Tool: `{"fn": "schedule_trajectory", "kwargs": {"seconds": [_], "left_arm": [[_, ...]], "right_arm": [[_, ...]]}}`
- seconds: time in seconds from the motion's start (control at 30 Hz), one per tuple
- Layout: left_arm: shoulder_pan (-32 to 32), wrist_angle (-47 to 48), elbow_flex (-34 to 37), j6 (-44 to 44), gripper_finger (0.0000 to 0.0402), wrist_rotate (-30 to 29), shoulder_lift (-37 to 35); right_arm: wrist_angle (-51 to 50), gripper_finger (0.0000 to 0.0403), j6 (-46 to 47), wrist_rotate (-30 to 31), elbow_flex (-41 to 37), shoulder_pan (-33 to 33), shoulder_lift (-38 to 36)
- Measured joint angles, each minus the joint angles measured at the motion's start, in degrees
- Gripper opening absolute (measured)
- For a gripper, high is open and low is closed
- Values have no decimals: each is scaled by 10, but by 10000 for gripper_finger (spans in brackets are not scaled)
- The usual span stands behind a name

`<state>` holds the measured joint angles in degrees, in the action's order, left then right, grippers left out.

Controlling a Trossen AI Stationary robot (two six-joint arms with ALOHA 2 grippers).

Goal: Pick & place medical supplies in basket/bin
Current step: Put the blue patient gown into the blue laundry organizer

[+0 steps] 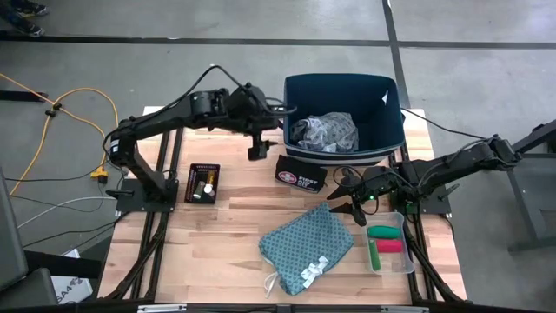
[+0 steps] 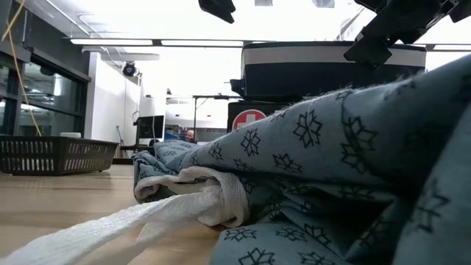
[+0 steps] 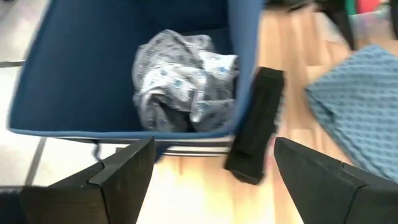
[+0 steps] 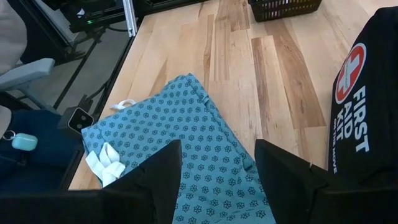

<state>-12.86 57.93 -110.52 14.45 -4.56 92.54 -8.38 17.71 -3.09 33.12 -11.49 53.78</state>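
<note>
Jaws of both grippers stand apart and hold nothing. On the left arm, the left gripper (image 1: 255,146) hangs with its jaws wide just beside the dark blue bin (image 1: 388,139) at the table's far edge, above bare wood (image 1: 226,226). Inside that bin lies the pale blue-grey cloth (image 1: 325,131), crumpled in a heap. A black first aid kit (image 1: 301,174) with a red-and-white emblem stands against the bin's near wall. The right gripper (image 1: 351,205) hovers with its jaws spread over the far corner of the teal cloth (image 1: 309,243), not touching it. That cloth lies folded flat toward the table's near edge, its white ties (image 1: 313,271) bunched at its near end. Just beside it, toward the right edge, a clear tray (image 1: 407,261) holds a green roll (image 1: 385,232) and a red roll (image 1: 388,247). Toward the left edge sits a small black mesh tray (image 1: 192,170) with small items in it.
</note>
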Motion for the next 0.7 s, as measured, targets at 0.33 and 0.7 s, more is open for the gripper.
{"fn": "schedule_trajectory", "kwargs": {"seconds": [0.33,0.7], "left_arm": [[77,-64,146,-46,321,-3,-89],[184,-184,322,-51,321,-2,-188]], "right_arm": [[0,192,0,0,0,0,0],[0,191,0,0,0,0,0]]}}
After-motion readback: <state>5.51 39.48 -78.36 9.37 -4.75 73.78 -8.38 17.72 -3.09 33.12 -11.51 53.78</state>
